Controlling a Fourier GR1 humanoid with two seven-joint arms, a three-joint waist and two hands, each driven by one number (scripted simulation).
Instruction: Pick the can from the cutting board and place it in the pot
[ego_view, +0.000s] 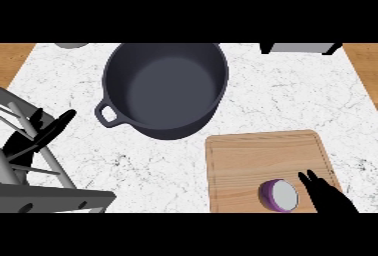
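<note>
Head view showed the purple can (279, 195) near the cutting board's (258, 155) front edge, just left of the right robot hand (325, 196), fingers straight and unclasped, pot (118, 65) well beyond.

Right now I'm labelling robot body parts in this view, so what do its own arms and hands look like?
The left forearm is grey, built of flat panels and slim rods with small dark holes. The left hand is plain black with slender tapering fingers. The right hand is the same matte black; its forearm is out of view. No cables, markings or sleeves show.
</note>
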